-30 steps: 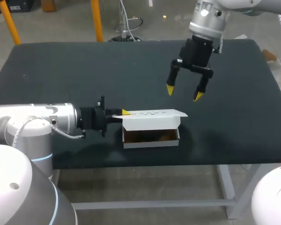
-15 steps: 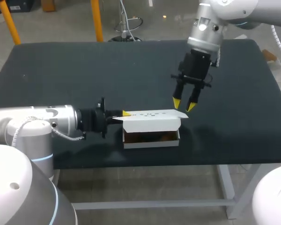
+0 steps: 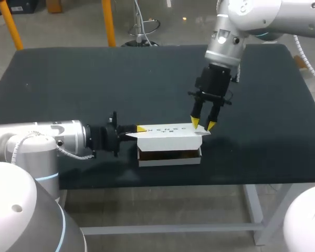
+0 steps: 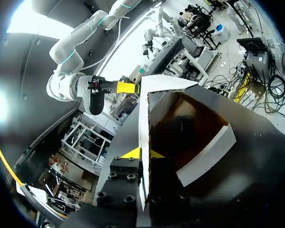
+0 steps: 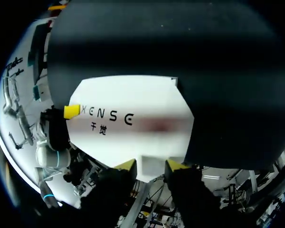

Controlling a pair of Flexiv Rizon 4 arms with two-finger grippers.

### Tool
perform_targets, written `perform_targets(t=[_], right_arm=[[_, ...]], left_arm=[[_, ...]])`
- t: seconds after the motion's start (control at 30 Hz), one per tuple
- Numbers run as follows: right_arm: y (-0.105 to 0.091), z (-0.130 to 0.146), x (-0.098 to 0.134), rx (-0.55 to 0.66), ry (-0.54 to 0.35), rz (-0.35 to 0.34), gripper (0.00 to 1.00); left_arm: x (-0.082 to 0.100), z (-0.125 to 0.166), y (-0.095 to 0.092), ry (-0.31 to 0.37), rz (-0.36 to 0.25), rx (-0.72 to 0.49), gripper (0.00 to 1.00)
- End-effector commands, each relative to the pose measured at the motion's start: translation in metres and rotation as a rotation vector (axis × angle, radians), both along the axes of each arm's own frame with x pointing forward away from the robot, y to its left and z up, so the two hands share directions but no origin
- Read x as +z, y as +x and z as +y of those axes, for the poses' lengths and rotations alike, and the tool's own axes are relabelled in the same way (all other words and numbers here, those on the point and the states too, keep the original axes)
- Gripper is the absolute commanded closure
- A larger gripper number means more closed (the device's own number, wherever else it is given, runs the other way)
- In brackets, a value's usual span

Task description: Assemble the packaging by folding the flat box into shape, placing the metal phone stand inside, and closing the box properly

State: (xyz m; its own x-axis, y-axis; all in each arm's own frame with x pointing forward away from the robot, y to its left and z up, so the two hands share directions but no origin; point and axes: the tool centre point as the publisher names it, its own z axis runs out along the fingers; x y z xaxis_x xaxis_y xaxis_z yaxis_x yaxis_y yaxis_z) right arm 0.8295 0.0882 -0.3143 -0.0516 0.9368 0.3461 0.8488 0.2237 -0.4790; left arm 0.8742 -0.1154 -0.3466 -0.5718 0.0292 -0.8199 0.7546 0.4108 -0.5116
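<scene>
A white cardboard box (image 3: pixel 170 156) sits near the dark table's (image 3: pixel 68 84) front edge.
My left gripper (image 3: pixel 139 127) clamps its lid's (image 3: pixel 168 134) left end, arm level; my right gripper (image 3: pixel 202 124), fingers narrowly apart, points down, touching the right end.

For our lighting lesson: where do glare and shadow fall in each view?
Head view: highlights gleam on the right arm's shell; the box's open front is dark. Left wrist view: the box interior lies in shadow, whatever is inside barely readable. Right wrist view: the white lid is bright, a faint dark band across it.
</scene>
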Motion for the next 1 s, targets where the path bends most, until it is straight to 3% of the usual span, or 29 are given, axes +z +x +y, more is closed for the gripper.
perform_targets(t=[0.03, 0.53, 1.0], right_arm=[[-0.001, 0.002, -0.004, 0.010, -0.001, -0.008, 0.57], [-0.002, -0.003, -0.013, -0.010, -0.019, -0.079, 0.60], [-0.004, -0.003, -0.020, -0.023, -0.028, -0.105, 0.62]], left_arm=[[-0.005, 0.000, -0.001, -0.001, 0.001, -0.010, 1.00], [-0.008, -0.001, -0.002, -0.001, 0.001, -0.014, 1.00], [-0.005, 0.001, -0.010, -0.001, -0.017, -0.007, 0.80]])
